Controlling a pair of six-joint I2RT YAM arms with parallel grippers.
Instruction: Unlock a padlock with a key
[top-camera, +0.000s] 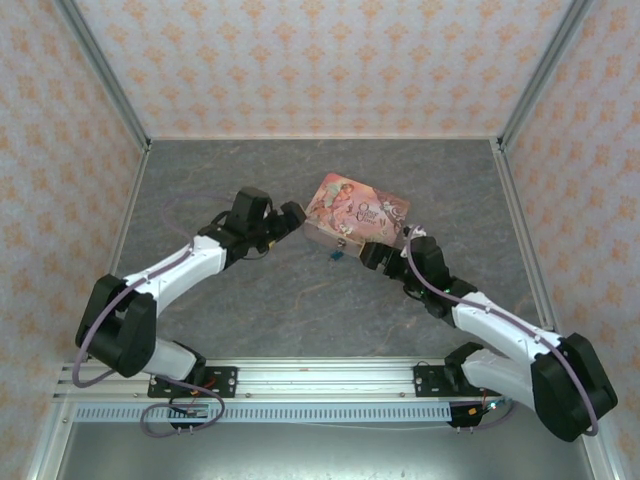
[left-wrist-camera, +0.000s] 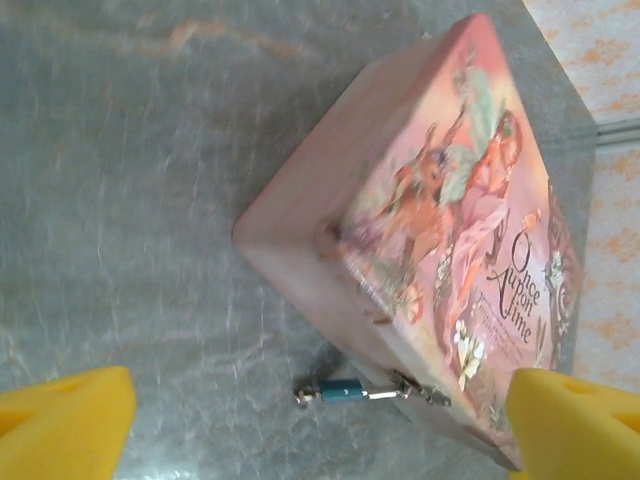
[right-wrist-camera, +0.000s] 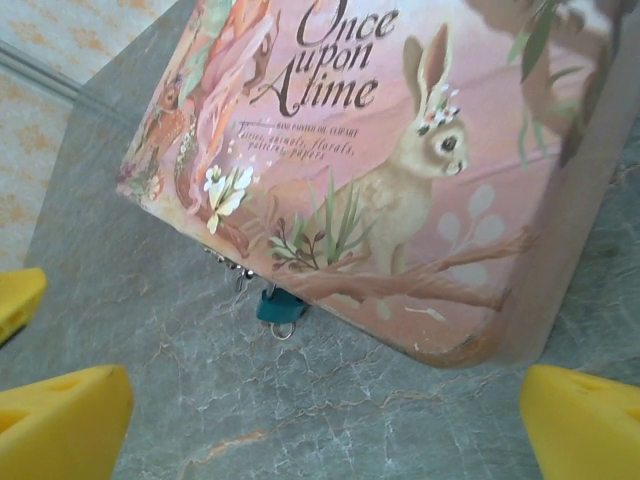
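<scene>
Top external view: flanking the pink illustrated tin (top-camera: 355, 210) on the grey bench (top-camera: 250, 310), with the left claw (top-camera: 292, 215) sitting just beside its left corner and the right claw (top-camera: 372, 252) just beside its near edge. Both standing wide open, yellow pads (left-wrist-camera: 60, 425) spread far apart, gripping nothing. Left wrist view: hanging from the clasp on the tin's front wall, the tiny teal padlock (left-wrist-camera: 342, 391), sticking out sideways between the spread pads and touching neither. Carrying a small silver piece at its free end, too small for telling what. Right wrist view: peeking out below the tin's near edge, the same padlock.
</scene>
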